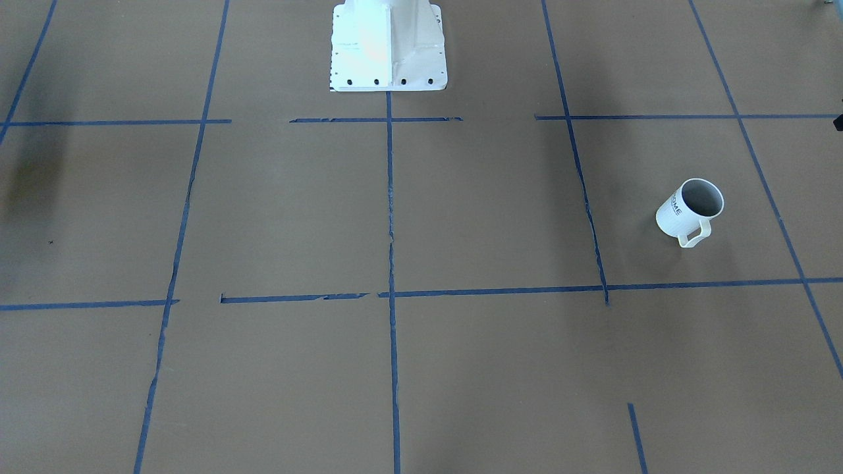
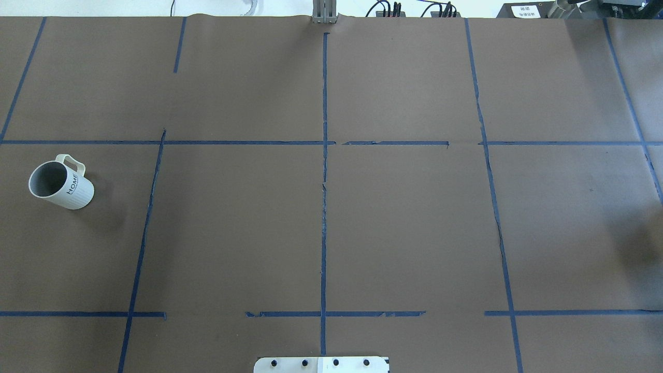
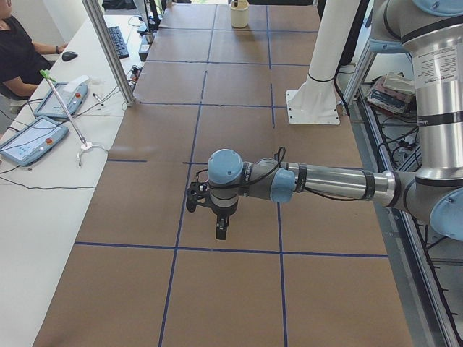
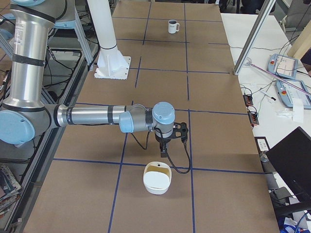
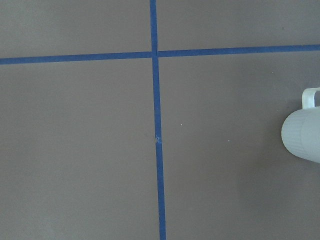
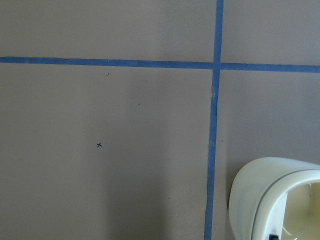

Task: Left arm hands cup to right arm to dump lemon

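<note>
Cup (image 2: 62, 182) is stood upright on the bench (image 2: 414, 233), untouched, handle turned away from the robot base (image 1: 388, 46). Left fingers (image 3: 220, 228) are held above the bench with the cup below and off to one side; open or closed cannot be told. Right fingers (image 4: 164, 148) are held well apart from the cup, a white container (image 4: 156, 183) being seen below and beside them; their state cannot be told either.
</note>
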Action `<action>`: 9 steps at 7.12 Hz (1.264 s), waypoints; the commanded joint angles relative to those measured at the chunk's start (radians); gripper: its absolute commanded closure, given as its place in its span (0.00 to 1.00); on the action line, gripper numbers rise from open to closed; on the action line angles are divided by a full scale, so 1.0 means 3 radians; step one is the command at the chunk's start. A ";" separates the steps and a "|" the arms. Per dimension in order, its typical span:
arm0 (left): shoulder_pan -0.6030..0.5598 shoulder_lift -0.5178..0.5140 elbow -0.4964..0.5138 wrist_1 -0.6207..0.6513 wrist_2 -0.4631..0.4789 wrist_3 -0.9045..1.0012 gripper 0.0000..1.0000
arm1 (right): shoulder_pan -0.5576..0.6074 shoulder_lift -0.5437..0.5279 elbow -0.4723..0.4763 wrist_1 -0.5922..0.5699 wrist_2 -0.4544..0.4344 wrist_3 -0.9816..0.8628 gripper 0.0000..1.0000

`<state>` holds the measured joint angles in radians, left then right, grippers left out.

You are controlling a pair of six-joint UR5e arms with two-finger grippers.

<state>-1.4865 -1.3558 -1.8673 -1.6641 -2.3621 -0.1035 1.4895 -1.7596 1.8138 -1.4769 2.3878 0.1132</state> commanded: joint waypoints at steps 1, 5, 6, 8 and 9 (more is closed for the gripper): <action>0.0386 -0.0006 0.0047 -0.0438 0.0014 -0.0511 0.00 | -0.0005 -0.0005 -0.0002 0.0115 -0.0003 0.0001 0.00; 0.0991 -0.0521 0.0390 -0.0691 0.0035 -0.1550 0.00 | -0.0010 -0.0025 -0.0012 0.0265 0.0012 0.0011 0.00; 0.1108 -0.0573 0.0410 -0.0686 0.0035 -0.1694 0.00 | -0.0015 -0.0025 -0.0012 0.0265 0.0012 0.0011 0.00; 0.1262 -0.0574 0.0477 -0.0691 0.0040 -0.1700 0.00 | -0.0015 -0.0025 -0.0012 0.0265 0.0012 0.0011 0.00; 0.1309 -0.0579 0.0553 -0.0696 0.0045 -0.1695 0.00 | -0.0015 -0.0025 -0.0017 0.0265 0.0012 0.0011 0.00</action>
<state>-1.1153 -1.5274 -1.7229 -1.8717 -2.3502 -0.6102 1.4850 -1.7672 1.8099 -1.3975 2.3914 0.1166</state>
